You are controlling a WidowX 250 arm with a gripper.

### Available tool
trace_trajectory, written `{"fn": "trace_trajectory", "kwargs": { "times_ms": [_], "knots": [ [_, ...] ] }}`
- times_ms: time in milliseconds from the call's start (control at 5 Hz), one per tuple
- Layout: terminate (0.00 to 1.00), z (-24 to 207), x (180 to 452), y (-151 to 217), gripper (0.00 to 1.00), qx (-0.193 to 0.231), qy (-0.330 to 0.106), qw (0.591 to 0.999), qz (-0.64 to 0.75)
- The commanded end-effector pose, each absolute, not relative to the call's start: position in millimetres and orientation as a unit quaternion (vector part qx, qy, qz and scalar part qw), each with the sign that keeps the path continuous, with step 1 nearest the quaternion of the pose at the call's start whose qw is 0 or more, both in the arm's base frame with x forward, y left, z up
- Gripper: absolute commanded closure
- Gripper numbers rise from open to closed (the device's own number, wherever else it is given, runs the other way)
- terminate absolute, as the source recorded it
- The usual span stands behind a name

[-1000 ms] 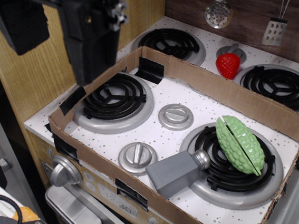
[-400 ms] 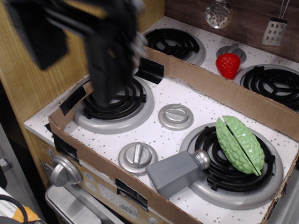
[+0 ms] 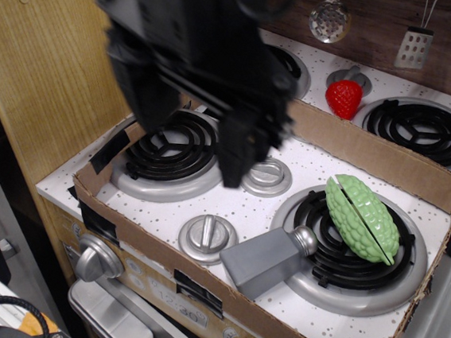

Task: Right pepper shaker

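Observation:
The grey pepper shaker point(image 3: 263, 260) lies on its side at the front of the cardboard tray point(image 3: 355, 146), its silver ball cap point(image 3: 306, 240) pointing back right onto the front right burner point(image 3: 352, 265). My black gripper point(image 3: 189, 148) hangs above the front left burner point(image 3: 171, 152), up and to the left of the shaker and apart from it. Its two fingers point(image 3: 237, 158) stand wide apart and hold nothing. The image of the gripper is blurred.
A green bumpy vegetable point(image 3: 361, 216) lies on the front right burner just behind the shaker. Two flat silver knobs point(image 3: 208, 236) point(image 3: 266, 175) sit in the tray's middle. A red strawberry point(image 3: 344, 98) sits behind the tray. A wooden wall point(image 3: 50, 80) stands at the left.
My gripper has swung from the upper left down and to the right, over the front left burner and nearer the shaker. The shaker has not moved.

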State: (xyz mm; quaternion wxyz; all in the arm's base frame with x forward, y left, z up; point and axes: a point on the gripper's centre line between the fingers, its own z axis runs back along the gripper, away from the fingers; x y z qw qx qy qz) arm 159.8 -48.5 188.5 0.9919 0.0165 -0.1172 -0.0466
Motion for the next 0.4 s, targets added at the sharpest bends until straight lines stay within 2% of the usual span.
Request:
{"fn": "trace_trajectory", "kwargs": {
  "times_ms": [0,200],
  "knots": [
    [0.0,157.5,196.3,-66.0,0.0,-0.013,-0.131,0.988,-0.08],
    [0.0,137.6,205.5,-71.5,0.0,-0.028,-0.123,0.988,-0.087]
  ]
}}
